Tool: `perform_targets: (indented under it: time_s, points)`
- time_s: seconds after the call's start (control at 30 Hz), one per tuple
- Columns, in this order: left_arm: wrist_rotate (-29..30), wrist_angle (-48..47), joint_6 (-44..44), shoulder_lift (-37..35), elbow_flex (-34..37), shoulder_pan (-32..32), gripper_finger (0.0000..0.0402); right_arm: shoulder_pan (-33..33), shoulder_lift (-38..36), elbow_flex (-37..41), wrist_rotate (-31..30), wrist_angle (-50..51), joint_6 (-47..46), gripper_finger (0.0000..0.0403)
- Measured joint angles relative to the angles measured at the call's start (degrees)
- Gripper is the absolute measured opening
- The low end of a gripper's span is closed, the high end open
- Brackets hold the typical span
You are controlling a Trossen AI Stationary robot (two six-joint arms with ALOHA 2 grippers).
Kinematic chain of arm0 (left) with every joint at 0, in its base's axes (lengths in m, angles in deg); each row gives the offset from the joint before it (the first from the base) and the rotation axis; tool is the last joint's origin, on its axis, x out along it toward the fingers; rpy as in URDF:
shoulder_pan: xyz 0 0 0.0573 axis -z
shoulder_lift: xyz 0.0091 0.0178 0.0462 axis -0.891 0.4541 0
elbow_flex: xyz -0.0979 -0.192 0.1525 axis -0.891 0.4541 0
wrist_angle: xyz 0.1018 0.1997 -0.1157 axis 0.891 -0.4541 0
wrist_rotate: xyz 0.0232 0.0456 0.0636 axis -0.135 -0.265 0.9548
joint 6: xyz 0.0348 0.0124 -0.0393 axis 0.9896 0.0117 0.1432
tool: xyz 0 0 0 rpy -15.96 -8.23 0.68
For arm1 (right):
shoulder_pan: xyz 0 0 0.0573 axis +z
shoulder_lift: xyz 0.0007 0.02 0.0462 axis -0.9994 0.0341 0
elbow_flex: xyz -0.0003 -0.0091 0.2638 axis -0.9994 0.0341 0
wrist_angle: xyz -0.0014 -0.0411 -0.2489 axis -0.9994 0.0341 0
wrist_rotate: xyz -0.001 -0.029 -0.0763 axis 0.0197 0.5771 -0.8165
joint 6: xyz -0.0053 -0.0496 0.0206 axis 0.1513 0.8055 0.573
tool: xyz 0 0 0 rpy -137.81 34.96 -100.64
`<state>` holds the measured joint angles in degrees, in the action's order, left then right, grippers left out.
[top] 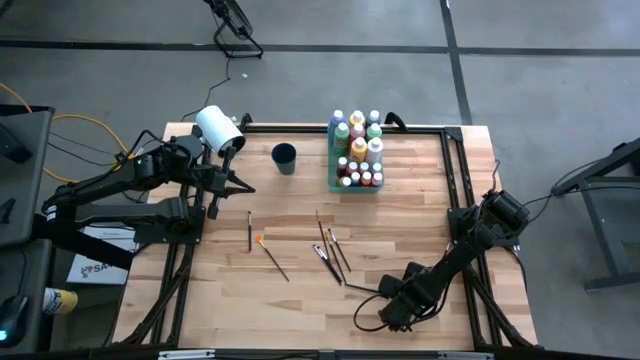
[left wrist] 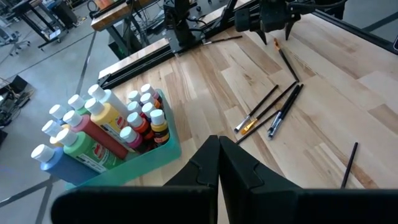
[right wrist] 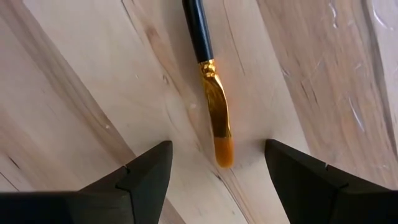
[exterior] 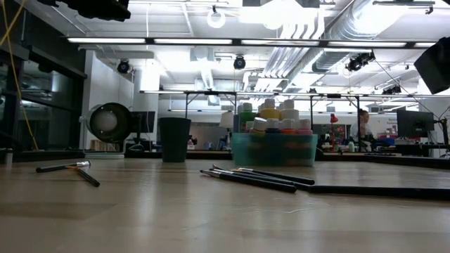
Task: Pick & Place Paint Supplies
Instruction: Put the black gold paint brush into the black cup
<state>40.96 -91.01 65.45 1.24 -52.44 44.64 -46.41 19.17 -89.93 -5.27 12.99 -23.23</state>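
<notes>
- right gripper (right wrist: 217, 168) low over the near right part of the table (top: 300, 290), fingers (right wrist: 146, 174) spread wide apart, nothing held
- a paintbrush (right wrist: 208, 81) lies flat on the wood right under it, dark handle, gold ferrule, orange bristle tip sitting between the two fingers, not touching either
- in the high view the right gripper (top: 385, 312) is at the end of that same brush (top: 362, 290), near the front edge
- left gripper (left wrist: 217, 162) hangs over the left side of the table, fingers pressed together, holding nothing
- high view shows the left gripper (top: 240, 187) just beside the dark cup (top: 284, 157), below the white roll (top: 218, 128)
- paint bottles (top: 358, 150) stand upright packed in a green tray (top: 333, 178) at the far middle of the table, white caps up
- loose brushes on the wood: one short dark brush (top: 249, 230) at left, one with an orange tip (top: 271, 255) beside it, a cluster of several brushes (top: 332, 252) near the centre
- low view: cluster of brushes (exterior: 256, 177) lies flat in front of the tray (exterior: 274, 149), cup (exterior: 174, 139) to its left, roll (exterior: 107, 123) farther left
</notes>
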Motion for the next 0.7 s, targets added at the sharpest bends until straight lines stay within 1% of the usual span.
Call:
perform_targets:
  time_s: [0.13,0.23,0.57,0.7]
  points:
    - [0.0,0.0,0.0,0.0,0.0,0.0,0.0003,0.0,0.0,0.0,-0.2,-0.2,0.0,0.0248]
    - [0.0,0.0,0.0,0.0,0.0,0.0,0.0003,0.0,0.0,0.0,-0.5,-0.3,0.0,0.0227]
    - [0.0,0.0,0.0,0.0,0.0,0.0,0.0003,-0.2,0.0,0.0,-0.7,-0.5,-0.3,0.0099]
    - [0.0,0.0,0.0,0.0,0.0,0.0,0.0003,-0.7,0.0,0.0,0.7,-0.8,-0.3,0.0054]
